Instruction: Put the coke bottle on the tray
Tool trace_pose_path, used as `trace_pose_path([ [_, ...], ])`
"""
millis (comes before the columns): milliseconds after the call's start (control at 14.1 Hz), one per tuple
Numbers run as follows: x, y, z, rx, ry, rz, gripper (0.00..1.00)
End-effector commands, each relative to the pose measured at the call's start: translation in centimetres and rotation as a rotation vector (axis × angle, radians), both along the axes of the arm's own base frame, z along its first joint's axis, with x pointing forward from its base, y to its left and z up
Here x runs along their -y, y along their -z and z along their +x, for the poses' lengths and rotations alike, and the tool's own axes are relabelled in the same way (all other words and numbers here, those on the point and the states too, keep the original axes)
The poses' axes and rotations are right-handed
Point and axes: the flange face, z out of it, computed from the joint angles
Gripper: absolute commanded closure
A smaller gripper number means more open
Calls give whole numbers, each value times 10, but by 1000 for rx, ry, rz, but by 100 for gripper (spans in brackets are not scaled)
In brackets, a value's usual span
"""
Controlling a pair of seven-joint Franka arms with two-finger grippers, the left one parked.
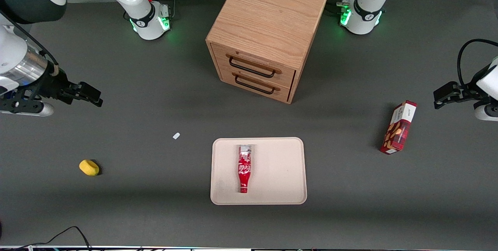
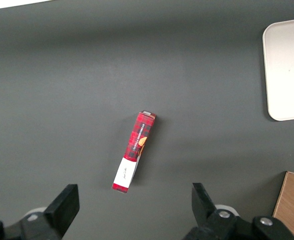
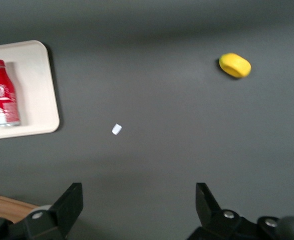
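Inspection finding: the coke bottle (image 1: 244, 168) lies flat on the tray (image 1: 280, 173), fully inside the low rim and apart from it on every side. Its long axis runs from the worktop's robot-side edge toward the front camera, silver base toward the drawer cabinet (image 1: 268, 33) and red cap toward the camera. It sits nearer the tray's middle than the tray edge that faces my end of the worktop. The tray itself rests centrally, near the camera-side edge of the worktop (image 1: 155, 212), in front of the cabinet's two drawers.

My pincer (image 1: 87, 94) hangs above bare worktop at the working arm's end, well apart from the tray. Its two fingers are spread wide and hold nothing; the right wrist view shows open surface between them. From my pincer, the bottle lies sideways toward the middle of the worktop and somewhat nearer the camera. My arm and the parked arm stand about equally far from it.

Judgement: the placement looks complete as things lie. Any coming move turns only on keeping clear; the bottle, lying on its side, could roll across the tray if knocked.

Other items noted: a yellow object (image 1: 89, 167) and a small white scrap (image 1: 176, 136) on the worktop toward my end, and a snack box (image 1: 398, 127) toward the parked arm's end. None touches the tray.
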Motion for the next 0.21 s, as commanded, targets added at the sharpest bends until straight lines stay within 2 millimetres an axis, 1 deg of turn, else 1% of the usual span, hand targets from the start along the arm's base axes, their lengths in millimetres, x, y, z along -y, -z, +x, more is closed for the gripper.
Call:
trace_pose_path([
  [0,6,-5,-15,-24,-15,-7,0],
  [142,9,-4,-15,-27,-10,-8,0],
])
